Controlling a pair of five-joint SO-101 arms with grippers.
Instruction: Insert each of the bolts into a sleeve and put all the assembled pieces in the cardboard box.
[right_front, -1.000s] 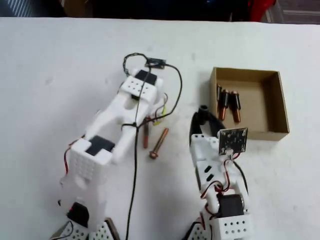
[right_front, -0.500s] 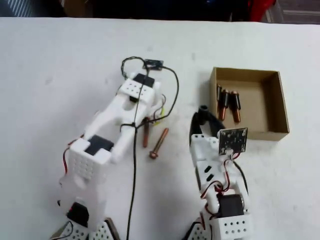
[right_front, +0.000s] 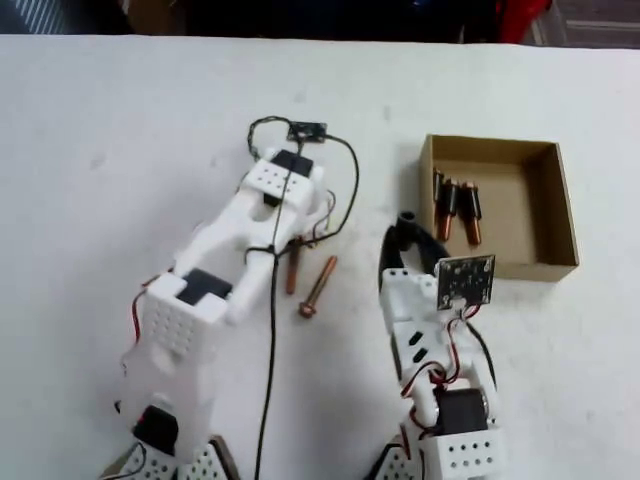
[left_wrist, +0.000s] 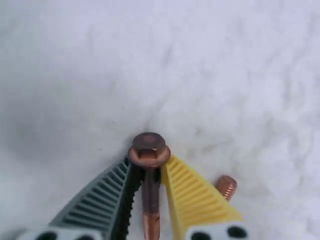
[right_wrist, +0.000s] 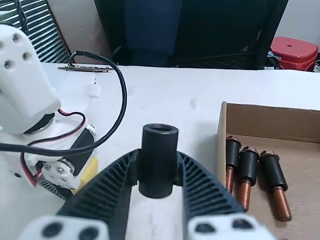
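My left gripper (left_wrist: 148, 167) is shut on a copper bolt (left_wrist: 148, 152), its grey and yellow fingers pinching the shank just below the head, low over the white table. In the high view that bolt (right_front: 292, 268) lies under the left arm's wrist, beside a loose second bolt (right_front: 317, 287) whose end (left_wrist: 226, 186) shows near the yellow finger. My right gripper (right_wrist: 159, 167) is shut on a black sleeve (right_wrist: 159, 160), held upright with its hole facing up, just left of the cardboard box (right_front: 562, 205). Three assembled pieces (right_front: 455, 210) lie in the box.
The left arm's black cable and small circuit board (right_front: 308, 129) loop over the table behind its wrist. The box's near wall (right_wrist: 270, 120) stands close to the right gripper. Open white table (right_front: 120, 130) spreads to the far left.
The left arm's wrist has shifted slightly, with its cable and board. The bolts, the box and the right arm keep their places.
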